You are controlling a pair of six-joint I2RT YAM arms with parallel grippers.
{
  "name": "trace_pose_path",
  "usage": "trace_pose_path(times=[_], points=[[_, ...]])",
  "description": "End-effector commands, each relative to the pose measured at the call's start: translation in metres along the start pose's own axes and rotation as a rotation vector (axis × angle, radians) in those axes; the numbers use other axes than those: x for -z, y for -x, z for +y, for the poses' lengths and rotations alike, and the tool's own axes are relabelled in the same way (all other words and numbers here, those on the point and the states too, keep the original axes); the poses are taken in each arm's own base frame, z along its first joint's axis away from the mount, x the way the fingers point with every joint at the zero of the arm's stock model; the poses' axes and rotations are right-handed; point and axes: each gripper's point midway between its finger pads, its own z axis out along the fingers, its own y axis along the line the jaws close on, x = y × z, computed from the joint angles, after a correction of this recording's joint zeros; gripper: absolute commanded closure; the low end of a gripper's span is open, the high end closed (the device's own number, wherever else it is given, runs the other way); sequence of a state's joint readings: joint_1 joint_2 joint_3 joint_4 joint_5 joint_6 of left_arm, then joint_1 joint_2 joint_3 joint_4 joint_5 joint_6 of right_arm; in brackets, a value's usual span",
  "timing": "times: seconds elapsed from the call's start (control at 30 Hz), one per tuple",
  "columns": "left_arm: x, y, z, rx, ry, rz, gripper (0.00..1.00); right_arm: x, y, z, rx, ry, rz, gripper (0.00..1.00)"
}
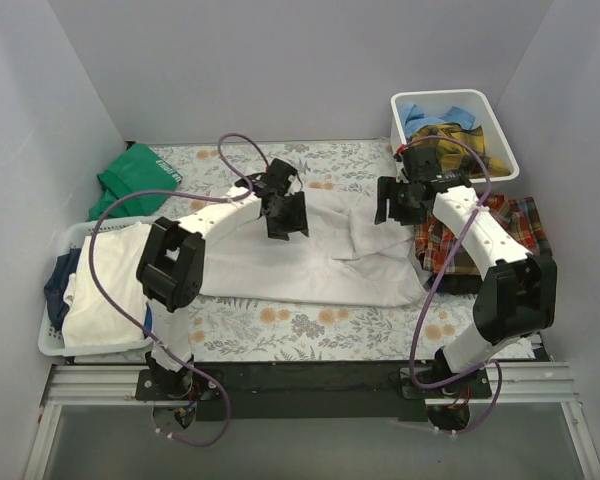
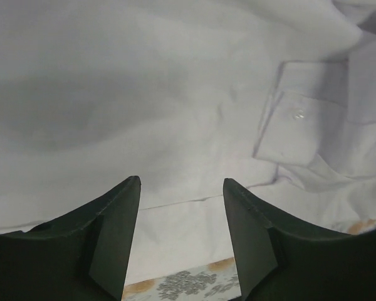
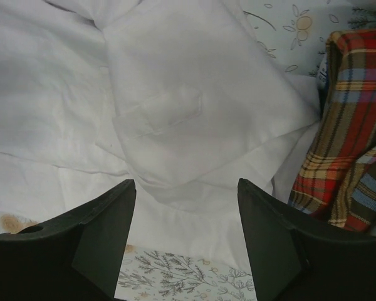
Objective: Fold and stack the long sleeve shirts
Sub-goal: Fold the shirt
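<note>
The large white long sleeve shirt (image 1: 310, 265) lies spread across the middle of the floral table cover (image 1: 280, 320). My left gripper (image 1: 285, 218) hovers over its middle, open, with only white cloth (image 2: 144, 94) and a buttoned cuff (image 2: 297, 116) below. Over the shirt's right part, my right gripper (image 1: 395, 200) is open too, with nothing between its fingers (image 3: 106, 232). The red plaid shirt (image 1: 500, 235) lies at the right, touching the white one (image 3: 194, 75). A light blue shirt (image 1: 420, 112) and a yellow plaid shirt (image 1: 450, 135) lie in the white bin (image 1: 500, 130).
A white basket (image 1: 55, 330) at the left holds white and navy cloth. A green cloth (image 1: 135, 175) lies at the back left. Grey walls close in the table on three sides. The floral cover (image 3: 175, 269) shows under the right fingers.
</note>
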State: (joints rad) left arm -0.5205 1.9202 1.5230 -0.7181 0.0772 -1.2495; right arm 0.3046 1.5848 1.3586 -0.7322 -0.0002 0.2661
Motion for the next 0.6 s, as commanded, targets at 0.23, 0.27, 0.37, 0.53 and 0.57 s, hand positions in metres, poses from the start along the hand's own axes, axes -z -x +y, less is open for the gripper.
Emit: trace_pose_path(times=[0.23, 0.27, 0.37, 0.53, 0.57], points=[[-0.027, -0.026, -0.123, 0.067, -0.299, 0.099, 0.41, 0.029, 0.005, -0.049, -0.163, -0.037, -0.073, 0.26], [-0.028, -0.029, -0.126, 0.080, -0.298, 0.109, 0.41, 0.030, 0.006, -0.050, -0.170, -0.034, -0.078, 0.26], [-0.033, -0.035, -0.132, 0.114, -0.301, 0.132, 0.41, 0.031, 0.007, -0.052, -0.179, -0.031, -0.081, 0.26], [-0.037, -0.052, -0.138, 0.128, -0.256, 0.175, 0.40, 0.033, 0.009, -0.053, -0.178, -0.032, -0.090, 0.27], [-0.042, -0.058, -0.138, 0.129, -0.242, 0.188, 0.40, 0.033, 0.009, -0.053, -0.179, -0.031, -0.091, 0.27]])
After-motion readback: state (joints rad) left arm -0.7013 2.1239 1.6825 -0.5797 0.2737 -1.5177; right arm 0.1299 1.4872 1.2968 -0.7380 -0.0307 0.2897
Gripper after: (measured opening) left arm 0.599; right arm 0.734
